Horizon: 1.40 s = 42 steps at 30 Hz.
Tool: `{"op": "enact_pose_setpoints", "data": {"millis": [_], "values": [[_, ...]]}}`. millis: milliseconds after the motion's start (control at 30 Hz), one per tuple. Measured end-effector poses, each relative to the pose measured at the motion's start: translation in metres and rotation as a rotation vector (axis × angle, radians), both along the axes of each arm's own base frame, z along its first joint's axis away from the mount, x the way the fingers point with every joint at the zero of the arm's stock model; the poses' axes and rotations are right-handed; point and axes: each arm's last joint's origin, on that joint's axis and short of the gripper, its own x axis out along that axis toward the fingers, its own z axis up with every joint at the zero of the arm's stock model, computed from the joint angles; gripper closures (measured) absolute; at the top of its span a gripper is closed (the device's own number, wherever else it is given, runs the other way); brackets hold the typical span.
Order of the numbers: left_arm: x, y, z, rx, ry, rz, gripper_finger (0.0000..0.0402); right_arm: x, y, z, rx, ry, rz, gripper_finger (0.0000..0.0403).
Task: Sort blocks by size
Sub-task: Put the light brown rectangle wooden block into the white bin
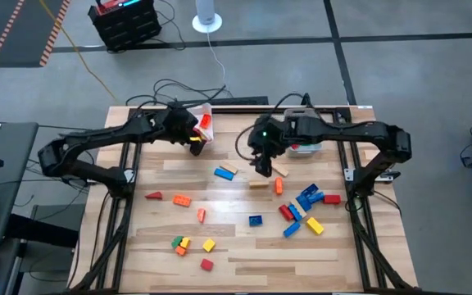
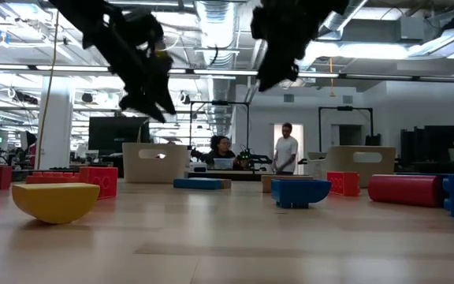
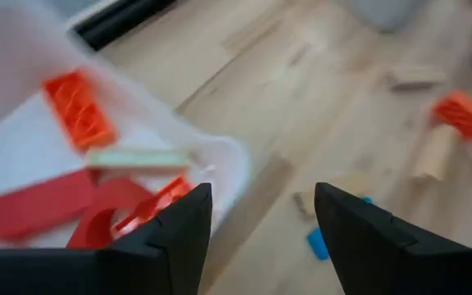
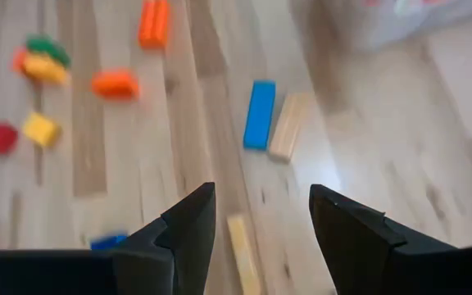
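Blocks [image 1: 301, 215]: we see them scattered over the wooden surface [image 1: 244, 254], with a blue, red and yellow cluster toward 4 o'clock, a green, orange, yellow and red group toward 7 o'clock, and a blue bar lying just beside a tan bar [image 4: 288, 125] near the centre
Sorted so far: we count red and orange pieces and one pale bar inside the clear bin [image 3: 220, 168] at about 11 o'clock
Left end effector [image 3: 260, 217]: open and empty, we find it hovering over that bin's edge
Right end effector [image 4: 260, 215]: open and empty, raised above the middle of the surface, a tan bar just below it
Handling: we judge the blocks light, rigid and smooth, so likely to skid or twist on the wood if nudged
Where to grip: we would pinch a bar across its narrow width at mid-length, and a stubby piece on its two flat sides, not on the studs
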Motion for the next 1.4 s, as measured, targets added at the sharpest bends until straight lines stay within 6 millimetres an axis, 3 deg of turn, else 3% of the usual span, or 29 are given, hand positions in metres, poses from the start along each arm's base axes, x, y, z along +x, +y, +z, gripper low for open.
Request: {"op": "enact_pose_setpoints", "data": {"millis": [167, 300, 567, 967, 1100, 1267, 1400], "values": [[-0.011, -0.012, 0.020, 0.085, -0.043, -0.064, 0.0191, -0.005, 0.019, -0.038, -0.038, 0.061, 0.124, 0.0177], [-0.018, -0.016, 0.027, 0.084, -0.068, -0.053, 0.0191, -0.009, 0.031, -0.067, -0.014, 0.065, 0.125, 0.0177], [-0.024, -0.021, 0.035, 0.085, -0.104, -0.047, 0.0191, -0.013, 0.046, -0.095, -0.063, 0.054, 0.142, 0.0177], [-0.026, -0.023, 0.032, 0.045, -0.072, -0.037, 0.0191, -0.008, 0.048, -0.148, -0.143, 0.257, 0.134, 0.0195], [-0.026, -0.023, 0.031, 0.022, -0.072, -0.020, 0.0191, -0.008, 0.050, -0.152, -0.146, 0.280, 0.138, 0.0235], [-0.026, -0.024, 0.031, -0.006, -0.092, 0.006, 0.0191, -0.011, 0.050, -0.147, -0.160, 0.280, 0.171, 0.0315], [-0.021, -0.030, 0.033, -0.004, -0.118, -0.071, 0.0191, -0.013, 0.043, -0.132, -0.161, 0.232, 0.199, 0.0324]]}}
